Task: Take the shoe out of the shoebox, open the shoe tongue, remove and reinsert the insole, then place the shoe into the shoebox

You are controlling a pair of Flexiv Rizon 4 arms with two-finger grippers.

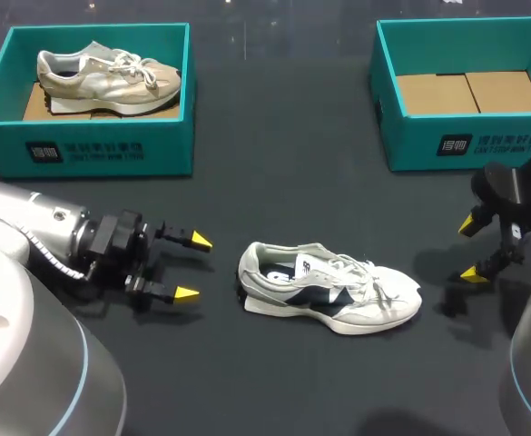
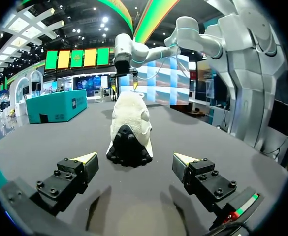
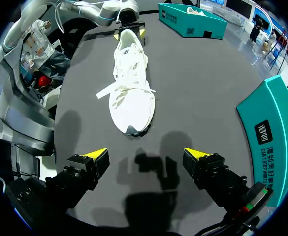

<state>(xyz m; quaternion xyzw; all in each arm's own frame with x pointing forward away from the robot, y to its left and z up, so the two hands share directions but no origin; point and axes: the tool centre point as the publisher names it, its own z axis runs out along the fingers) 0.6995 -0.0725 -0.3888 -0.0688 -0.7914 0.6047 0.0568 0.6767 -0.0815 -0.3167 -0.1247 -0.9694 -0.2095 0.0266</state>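
A white and navy shoe (image 1: 329,289) lies on its sole in the middle of the dark table, heel toward my left arm, toe toward my right. My left gripper (image 1: 190,267) is open a short way off the heel; in the left wrist view the shoe's heel (image 2: 129,142) sits ahead of the left gripper (image 2: 136,162), untouched. My right gripper (image 1: 471,248) hangs open beyond the toe. The right wrist view has the shoe (image 3: 130,81) lengthwise ahead of the right gripper (image 3: 146,156). An empty teal shoebox (image 1: 469,93) stands at the back right.
A second teal shoebox (image 1: 93,100) at the back left holds a beige shoe (image 1: 108,77). The right box shows only cardboard flaps (image 1: 469,91) on its floor. Open table lies between the boxes and around the shoe.
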